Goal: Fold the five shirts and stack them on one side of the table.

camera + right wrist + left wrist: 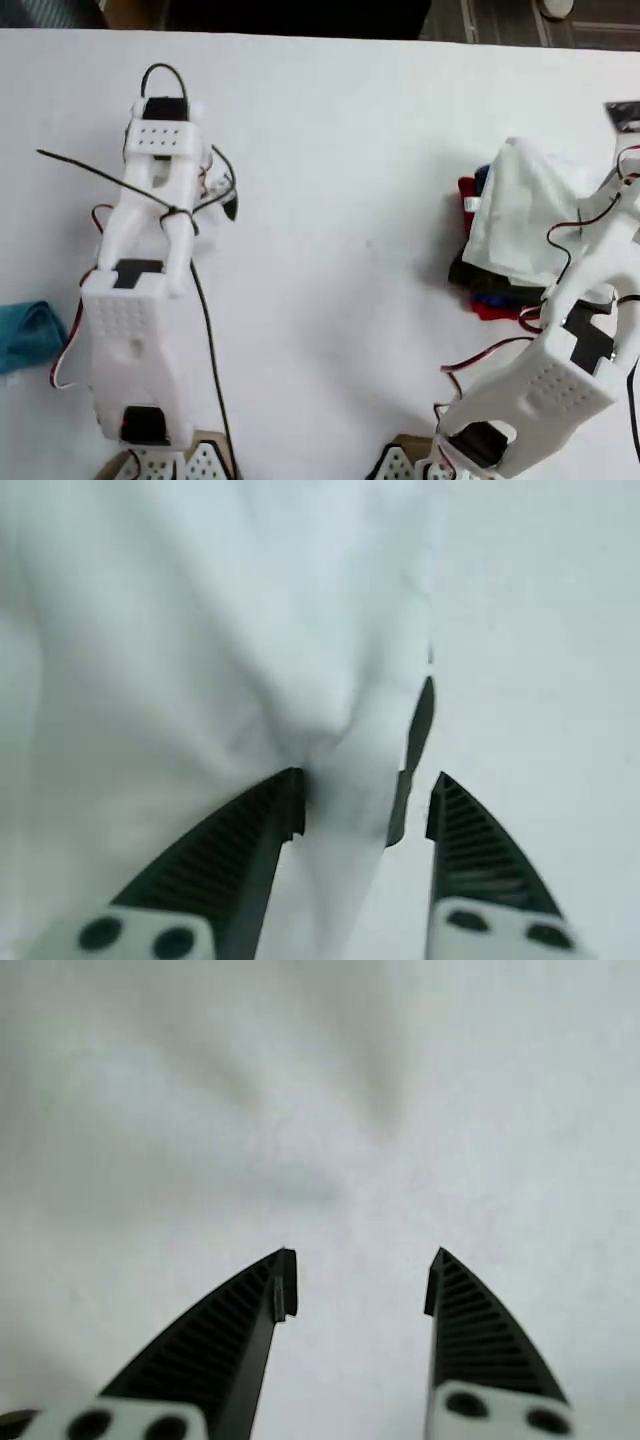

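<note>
Where the right hand [365, 790] hangs over the pile of shirts [490, 270], its two black fingers [240, 855] stand apart, open. A soft ridge of the white shirt [180, 660] rises between them. The cloth touches the inner edge of one finger, while the other finger sits just off the shirt's border, over bare table [540, 680]. I cannot tell whether the tips press into the cloth. Beyond the fingertips the white shirt spreads away in loose folds. A thin dark edge [422, 715] shows along its border close to the hand, and what it belongs to is unclear.

From the high view, the white shirt lies rumpled on top of the pile, under the far end of the right arm [560, 370]. A red shirt [468, 210], a blue shirt [484, 182] and a black shirt [465, 272] peek out beneath it on the side that faces the left arm [150, 260].

The left hand [360, 1270] is open too, its fingers spread over bare white table, well apart from the pile. A teal cloth [25, 335] lies bunched on the table near the left arm's base, behind that hand and on the side away from the right hand, far from the pile.
</note>
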